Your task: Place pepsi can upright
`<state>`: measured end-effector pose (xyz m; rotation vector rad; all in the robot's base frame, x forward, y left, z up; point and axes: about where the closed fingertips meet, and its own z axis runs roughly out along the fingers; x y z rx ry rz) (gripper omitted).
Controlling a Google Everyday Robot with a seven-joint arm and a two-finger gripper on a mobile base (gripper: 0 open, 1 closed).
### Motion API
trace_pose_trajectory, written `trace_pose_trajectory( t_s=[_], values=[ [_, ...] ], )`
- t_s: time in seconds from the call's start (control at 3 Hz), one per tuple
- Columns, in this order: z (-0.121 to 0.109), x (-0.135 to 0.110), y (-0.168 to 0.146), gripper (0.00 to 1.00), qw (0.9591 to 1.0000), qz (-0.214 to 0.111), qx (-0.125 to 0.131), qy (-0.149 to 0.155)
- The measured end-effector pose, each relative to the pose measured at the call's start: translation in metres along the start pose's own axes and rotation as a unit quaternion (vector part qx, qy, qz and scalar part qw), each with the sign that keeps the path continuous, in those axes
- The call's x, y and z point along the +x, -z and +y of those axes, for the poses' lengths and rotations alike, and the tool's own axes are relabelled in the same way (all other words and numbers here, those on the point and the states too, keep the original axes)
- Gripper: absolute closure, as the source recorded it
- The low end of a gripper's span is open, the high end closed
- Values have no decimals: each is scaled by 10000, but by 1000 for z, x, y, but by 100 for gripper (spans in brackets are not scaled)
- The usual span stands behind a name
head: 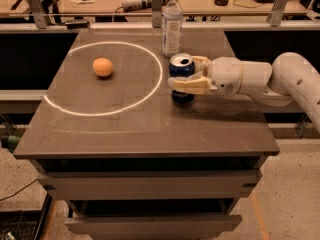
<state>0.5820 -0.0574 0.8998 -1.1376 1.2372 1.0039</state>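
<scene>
In the camera view we are looking at the pepsi can point(179, 69) standing upright near the right side of the table point(150, 129), just outside the white ring point(150, 91) and just in front of the water bottle point(172, 24). The gripper point(184, 72) is reaching in from the right, and its jaws are pinching the can around its middle, one finger in front and one behind.

We are judging the placing to be nearly finished. To do it well, we are advising that the can's base sit flat before the jaws spread, that they spread evenly, and that the arm back straight out to the right, clear of the bottle.

The near finger is covering the can's logo, and its base is lying in shadow, so we are not telling whether it is fully seated. The far finger is mostly hidden. An orange point(103, 67) is lying inside the ring, well apart.
</scene>
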Motion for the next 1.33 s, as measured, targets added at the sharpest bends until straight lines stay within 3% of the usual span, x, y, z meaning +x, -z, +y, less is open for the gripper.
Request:
trace_pose_trajectory(
  t_s=[0.67,1.33],
  values=[
    [3,14,-2,100,9999,-93,59,97],
    [4,13,-7,58,9999,-96,9,100]
  ],
)
